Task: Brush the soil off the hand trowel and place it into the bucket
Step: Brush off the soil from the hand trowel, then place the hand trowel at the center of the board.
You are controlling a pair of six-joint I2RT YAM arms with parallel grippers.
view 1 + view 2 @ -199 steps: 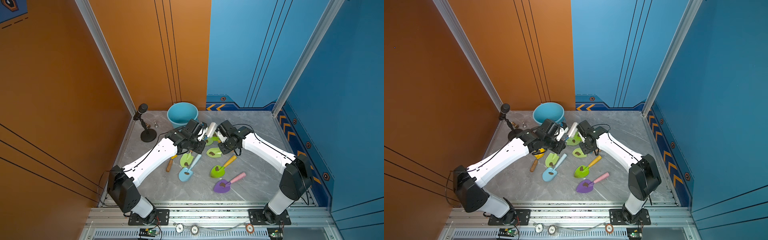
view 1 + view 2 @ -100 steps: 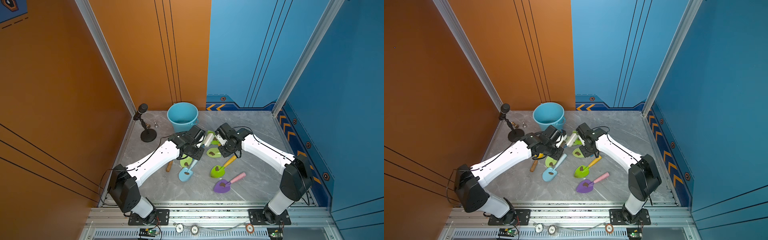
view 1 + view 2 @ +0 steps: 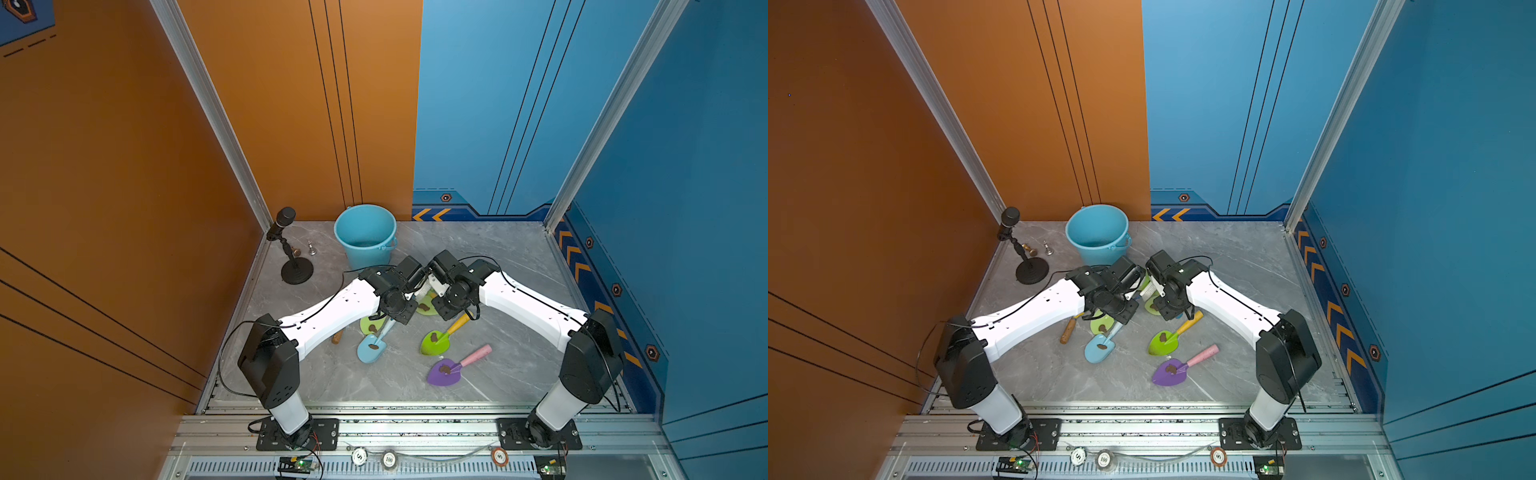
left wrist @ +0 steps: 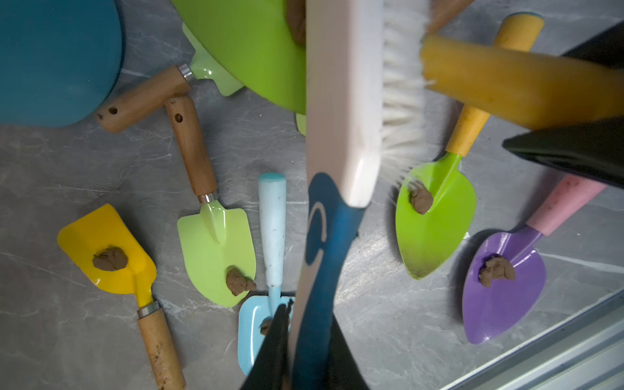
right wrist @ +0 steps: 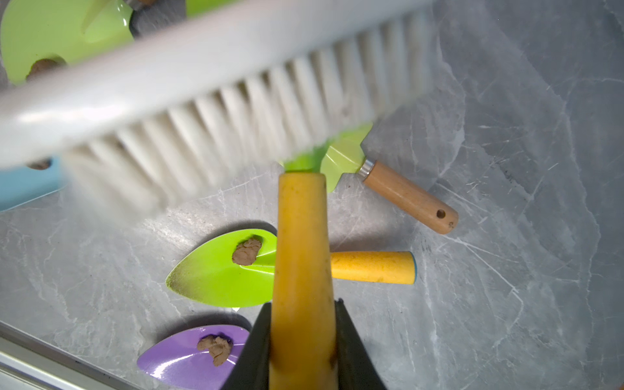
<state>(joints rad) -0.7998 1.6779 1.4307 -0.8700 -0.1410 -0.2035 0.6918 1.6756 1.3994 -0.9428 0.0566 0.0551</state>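
Note:
My right gripper (image 5: 304,304) is shut on the yellow handle (image 5: 302,243) of a green hand trowel, held above the table. My left gripper (image 4: 310,317) is shut on the blue handle of a white brush (image 4: 341,101). The bristles (image 5: 236,135) lie across the held trowel's blade (image 4: 250,50), which hides most of it in the right wrist view. A brown lump of soil (image 4: 297,20) shows at the brush's edge. In both top views the two grippers (image 3: 415,278) (image 3: 1158,286) meet just in front of the light-blue bucket (image 3: 365,235).
Several trowels lie on the grey table, each with a soil lump: green with yellow handle (image 3: 434,343), purple with pink handle (image 3: 444,372), light blue (image 3: 371,348), light green (image 4: 216,253), yellow scoop (image 4: 104,250). A microphone stand (image 3: 296,270) stands at the back left.
My left arm has brought the brush down and toward the front, from beside the bucket onto the held trowel. The right arm has barely shifted.

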